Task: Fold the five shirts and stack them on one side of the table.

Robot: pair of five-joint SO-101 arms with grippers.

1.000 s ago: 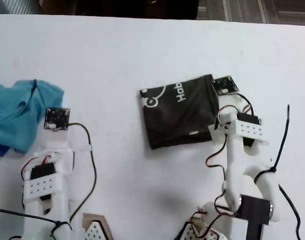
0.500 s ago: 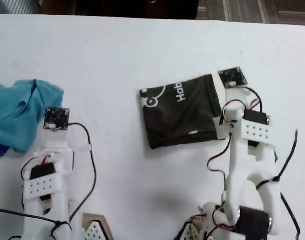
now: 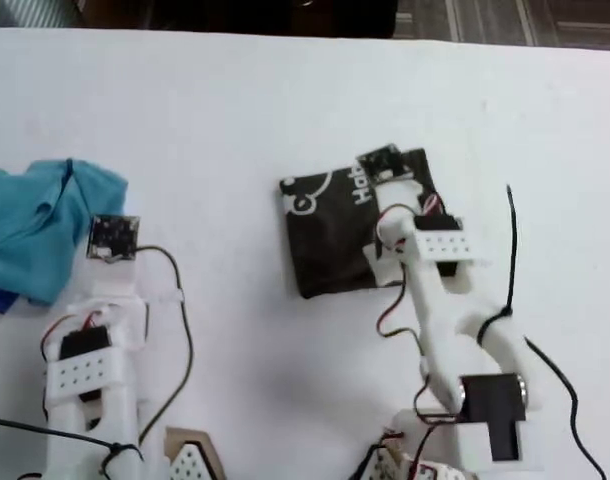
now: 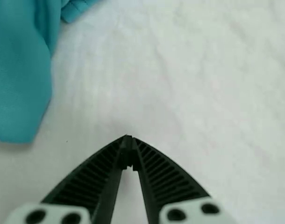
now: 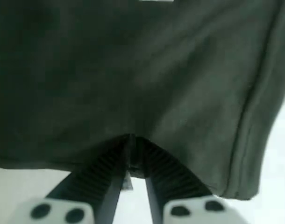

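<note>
Trouble ahead for a neat fold

Desk [image 3: 285, 90] first: it is big, white and smooth, so cloth could slide on it when pushed. The blue shirt [image 3: 40, 225] lies in a crumpled heap at the left edge of the desk, not folded yet. It sits so near the edge that a clumsy pull might drag part of it off. The black shirt [image 3: 330, 235] lies folded into a square near the middle of the desk, well apart from the blue one. It is not on a stack at the side yet, so I think it has to be moved next. That is where things could go wrong.

The right arm [image 3: 435, 300] leans over the black shirt. If it pushes sideways, the top layer may slip and the fold may open. If it presses too hard, the cloth could bunch up. The left arm [image 3: 90, 340] stands beside the blue shirt, over bare desk.

The right pincer [image 5: 130, 142] is closed, its tips together, just above the black cloth near one side edge. I cannot tell if it has nipped any cloth. If it lifts with just one layer caught, the shirt would fall open. The left pincer [image 4: 127, 142] is closed too and holds nothing. It would have to open before it can grab the blue shirt, or it will just poke the heap and make it messier.
</note>
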